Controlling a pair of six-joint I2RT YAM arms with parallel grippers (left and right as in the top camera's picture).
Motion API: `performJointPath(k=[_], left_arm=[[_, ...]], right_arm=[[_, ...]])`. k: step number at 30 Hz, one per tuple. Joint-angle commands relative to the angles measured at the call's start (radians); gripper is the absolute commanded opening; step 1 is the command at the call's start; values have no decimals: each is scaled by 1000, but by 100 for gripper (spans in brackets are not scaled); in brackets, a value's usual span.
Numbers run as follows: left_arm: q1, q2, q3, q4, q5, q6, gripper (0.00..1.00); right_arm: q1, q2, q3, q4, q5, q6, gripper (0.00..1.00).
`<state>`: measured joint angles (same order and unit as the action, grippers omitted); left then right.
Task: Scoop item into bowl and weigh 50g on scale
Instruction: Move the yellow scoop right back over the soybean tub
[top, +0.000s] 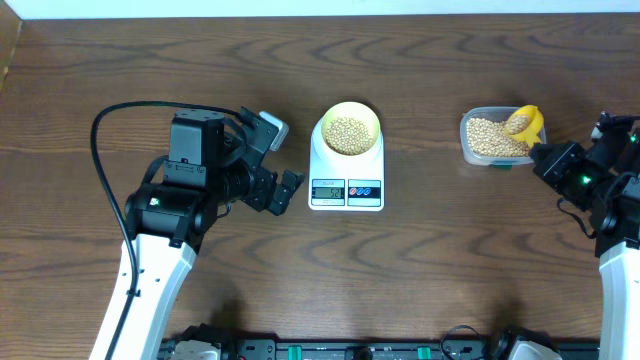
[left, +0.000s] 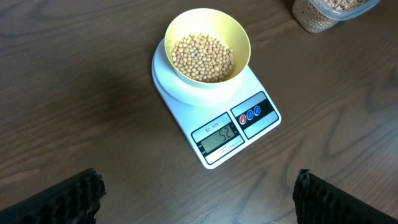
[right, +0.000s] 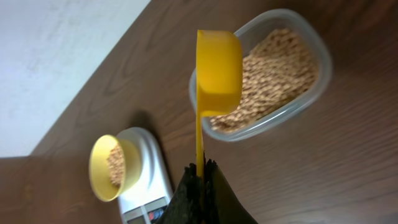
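**Reading looks at or just past target; another scoop would overshoot**

The main risk, as I judge it, is too much. The scale (left: 214, 134) display (left: 217, 138) seems to read fifty-two, though the digits are small. If so, any beans (left: 203, 57) added now push the weight further off, and taking a few back out of the shallow bowl (left: 239, 37) is fiddly.

The right gripper (right: 200, 173) is pinching the handle of the scoop (right: 217, 68), which hangs over the tub (right: 314, 81). From overhead the scoop appears to carry some beans. A tilt or a swing away from the tub could scatter them on the table (top: 430, 260).

The left gripper (top: 288, 192) is spread wide and holds nothing, just beside the scale at its 9 o'clock. A bump there could shift the scale or disturb the reading.

Containers:
- The bowl sits on the 12 o'clock end of the scale, with a bean layer covering its bottom.
- The tub stands at 3 o'clock from the scale, well apart from it, and is well filled with beans.
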<state>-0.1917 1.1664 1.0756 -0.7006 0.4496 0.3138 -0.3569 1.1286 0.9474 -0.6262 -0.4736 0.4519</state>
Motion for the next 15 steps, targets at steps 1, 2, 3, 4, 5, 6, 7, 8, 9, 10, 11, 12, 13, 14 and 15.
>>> performJointPath(k=[1, 2, 3, 4, 5, 6, 7, 8, 9, 10, 11, 12, 13, 14, 15], left_arm=[[0, 3, 6, -2, 9, -5, 100], [0, 3, 6, -2, 9, -5, 100], [0, 3, 6, -2, 9, -5, 100], [0, 3, 6, -2, 9, -5, 100], [0, 3, 6, -2, 9, -5, 100], [0, 3, 6, -2, 9, -5, 100], [0, 3, 6, -2, 9, -5, 100], [0, 3, 6, -2, 9, -5, 100], [0, 3, 6, -2, 9, -5, 100], [0, 3, 6, -2, 9, -5, 100], [0, 3, 6, -2, 9, -5, 100], [0, 3, 6, -2, 9, -5, 100], [0, 3, 6, -2, 9, -5, 100], [0, 3, 6, -2, 9, -5, 100], [0, 3, 6, -2, 9, -5, 100]], right_arm=[[-4, 20, 4, 5, 56, -65, 1], [-1, 33, 4, 3, 56, -99, 1], [4, 47, 4, 3, 57, -131, 1], [6, 56, 4, 5, 56, -151, 1], [8, 66, 4, 6, 57, -169, 1], [13, 86, 4, 13, 56, -218, 1], [15, 98, 4, 19, 57, -251, 1], [19, 112, 4, 30, 57, -294, 1], [20, 120, 4, 34, 57, -321, 1], [23, 129, 4, 41, 58, -353, 1], [26, 135, 4, 45, 58, -387, 1], [37, 142, 4, 48, 76, -441, 1], [45, 142, 4, 49, 102, -463, 1], [61, 142, 4, 50, 146, -488, 1], [90, 141, 4, 51, 224, -521, 1]])
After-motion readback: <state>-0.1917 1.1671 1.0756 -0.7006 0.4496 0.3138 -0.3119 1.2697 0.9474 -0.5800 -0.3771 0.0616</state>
